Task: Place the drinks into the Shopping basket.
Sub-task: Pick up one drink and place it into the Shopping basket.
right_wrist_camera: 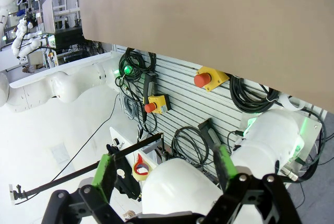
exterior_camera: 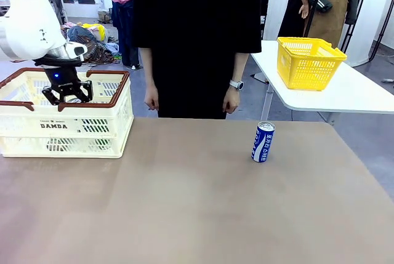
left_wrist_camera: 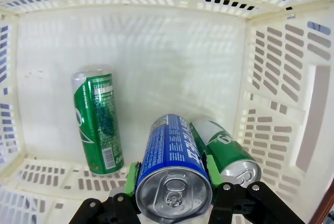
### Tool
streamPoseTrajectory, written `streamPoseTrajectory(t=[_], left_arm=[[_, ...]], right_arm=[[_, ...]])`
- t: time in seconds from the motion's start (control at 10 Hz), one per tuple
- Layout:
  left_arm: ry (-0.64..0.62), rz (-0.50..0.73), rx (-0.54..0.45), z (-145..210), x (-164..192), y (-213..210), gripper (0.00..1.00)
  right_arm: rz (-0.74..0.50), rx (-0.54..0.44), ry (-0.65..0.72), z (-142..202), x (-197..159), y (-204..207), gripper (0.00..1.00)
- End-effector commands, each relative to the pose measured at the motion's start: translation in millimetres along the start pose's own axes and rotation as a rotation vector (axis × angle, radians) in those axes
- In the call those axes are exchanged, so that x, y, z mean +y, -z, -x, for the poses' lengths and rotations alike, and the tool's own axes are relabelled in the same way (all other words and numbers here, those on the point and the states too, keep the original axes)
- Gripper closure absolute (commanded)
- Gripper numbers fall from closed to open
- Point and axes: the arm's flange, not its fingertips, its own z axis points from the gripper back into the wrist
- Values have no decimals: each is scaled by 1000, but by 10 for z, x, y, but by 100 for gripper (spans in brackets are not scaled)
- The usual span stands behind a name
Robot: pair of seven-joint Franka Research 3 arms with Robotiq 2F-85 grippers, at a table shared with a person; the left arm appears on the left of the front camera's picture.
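blue can [left_wrist_camera: 175, 177], top end toward the lens, pinched by its sides between the green pads [left_wrist_camera: 133, 179] of the left gripper [left_wrist_camera: 172, 176], which hangs inside the white basket [left_wrist_camera: 271, 104]. the can's long axis runs along the gripper, down toward the basket floor. two green cans flank it: one [left_wrist_camera: 98, 125] apart, one [left_wrist_camera: 229, 153] just beside it, so the likely drop spot is the bare floor between them. right gripper [right_wrist_camera: 164, 172] spread and empty, aimed off the surface [exterior_camera: 184, 202]. a second blue can [exterior_camera: 263, 142] stands upright on the robot's right, nearer that arm.
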Motion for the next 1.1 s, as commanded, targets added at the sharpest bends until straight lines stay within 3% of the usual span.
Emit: streamPoseTrajectory(t=[0.0, 0.8, 0.9, 1.0], left_arm=[[37, -55, -22, -58, -25, 17, 100], [84, -96, -7, -266, -105, 311, 100], [85, -88, -1, -266, -116, 309, 85], [91, -88, 3, -263, -118, 309, 26]], right_arm=[[-8, -2, -14, -5, 14, -16, 0], [-8, -2, -14, -5, 14, -16, 0], [-8, -2, -14, -5, 14, -16, 0], [-8, -2, -14, -5, 14, -16, 0]])
